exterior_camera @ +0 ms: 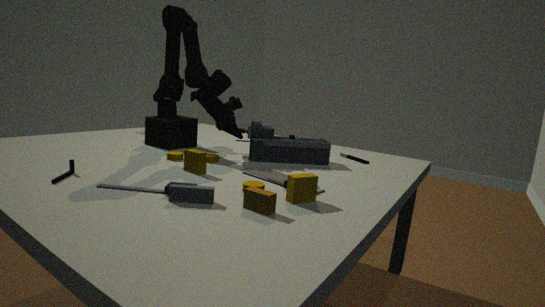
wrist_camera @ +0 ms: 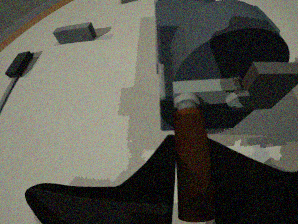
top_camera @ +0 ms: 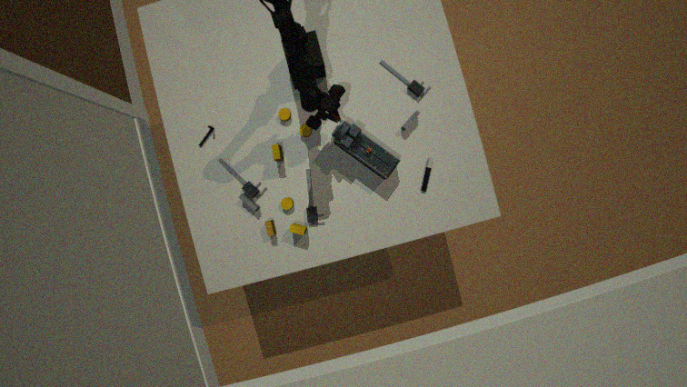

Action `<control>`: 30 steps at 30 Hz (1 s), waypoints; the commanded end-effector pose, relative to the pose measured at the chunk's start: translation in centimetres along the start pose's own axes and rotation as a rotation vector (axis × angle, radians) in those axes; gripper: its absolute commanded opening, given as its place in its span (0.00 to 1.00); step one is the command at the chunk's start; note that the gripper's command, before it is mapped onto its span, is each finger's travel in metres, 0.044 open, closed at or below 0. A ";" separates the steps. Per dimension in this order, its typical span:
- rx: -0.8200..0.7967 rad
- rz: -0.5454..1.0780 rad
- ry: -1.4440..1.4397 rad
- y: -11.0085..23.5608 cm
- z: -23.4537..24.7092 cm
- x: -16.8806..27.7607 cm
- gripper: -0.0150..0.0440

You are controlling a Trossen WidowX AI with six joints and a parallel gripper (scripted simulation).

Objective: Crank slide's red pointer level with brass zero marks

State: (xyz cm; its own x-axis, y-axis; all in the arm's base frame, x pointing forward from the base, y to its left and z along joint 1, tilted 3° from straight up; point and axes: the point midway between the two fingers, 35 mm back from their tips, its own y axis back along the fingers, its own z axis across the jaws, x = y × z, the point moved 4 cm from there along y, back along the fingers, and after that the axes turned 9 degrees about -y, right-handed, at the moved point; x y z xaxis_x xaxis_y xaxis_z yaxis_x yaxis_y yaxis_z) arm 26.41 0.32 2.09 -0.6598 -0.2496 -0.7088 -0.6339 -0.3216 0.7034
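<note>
The grey slide machine [top_camera: 379, 161] [exterior_camera: 290, 151] [wrist_camera: 182, 26] stands mid-table. Its red pointer [top_camera: 368, 150] [exterior_camera: 291, 135] sits on top of the slide, partway along. The brass zero marks are too small to place against it. At the machine's near end a round housing carries a grey crank arm [wrist_camera: 213, 90] with a brown handle [wrist_camera: 190, 123]. My gripper [top_camera: 334, 116] [exterior_camera: 244, 133] [wrist_camera: 182, 140] reaches down to that end and is shut on the crank handle, which stands between the two dark fingers in the wrist view.
Yellow blocks and discs [top_camera: 276, 152] [top_camera: 286, 203] [exterior_camera: 301, 187] [exterior_camera: 195, 161] lie left of and in front of the machine. There are grey long-handled tools [top_camera: 250, 188] [top_camera: 415, 87] [exterior_camera: 189, 192], a small grey block [top_camera: 410, 123] [wrist_camera: 75, 32], a black L-key [top_camera: 206, 135] [exterior_camera: 64, 173] and a black pen-like tool [top_camera: 425, 176] [exterior_camera: 355, 158].
</note>
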 end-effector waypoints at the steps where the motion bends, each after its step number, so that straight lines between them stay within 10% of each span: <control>1: -0.001 -0.005 -0.003 0.3 0.1 -0.3 0.25; 30: 0.000 -0.005 -0.003 0.9 -0.1 -0.9 0.25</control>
State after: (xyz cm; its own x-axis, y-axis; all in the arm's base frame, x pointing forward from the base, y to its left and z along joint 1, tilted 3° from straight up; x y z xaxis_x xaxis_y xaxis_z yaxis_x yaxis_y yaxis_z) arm 26.46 0.26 3.18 -0.6609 -0.2479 -0.7084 -0.6339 -0.3210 0.7037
